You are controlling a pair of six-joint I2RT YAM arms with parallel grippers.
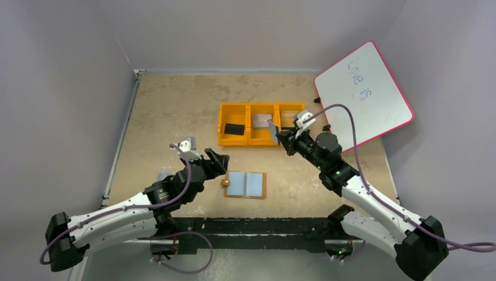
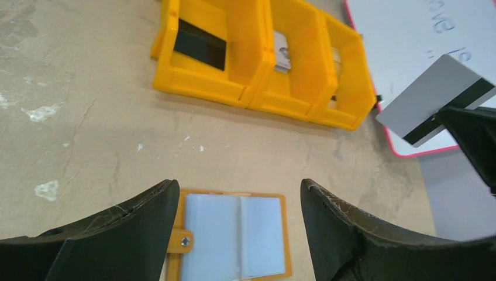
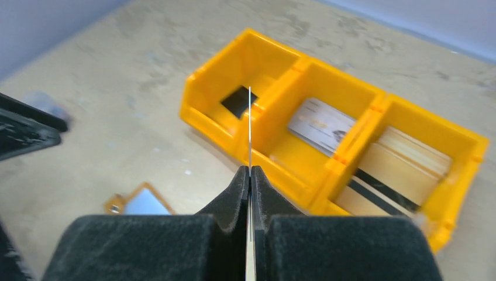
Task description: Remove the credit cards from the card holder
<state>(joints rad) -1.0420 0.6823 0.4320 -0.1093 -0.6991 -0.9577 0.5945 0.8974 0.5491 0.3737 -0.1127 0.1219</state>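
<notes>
The tan card holder [image 1: 246, 185] lies open on the table, pale blue pockets up, its stud tab at the left; it also shows in the left wrist view [image 2: 231, 235] and the right wrist view [image 3: 138, 203]. My left gripper [image 1: 217, 162] is open and empty, just left of and above the holder. My right gripper [image 1: 282, 139] is shut on a credit card [image 1: 273, 133] with a black stripe, held on edge in the air by the tray's front edge. The card shows edge-on in the right wrist view [image 3: 250, 126] and flat in the left wrist view [image 2: 437, 100].
An orange three-compartment tray [image 1: 261, 141] stands behind the holder: a black card [image 1: 234, 129] in the left bin, a silvery card [image 1: 261, 120] in the middle, several beige striped cards [image 3: 393, 172] in the right. A pink-edged whiteboard [image 1: 364, 93] leans at the right.
</notes>
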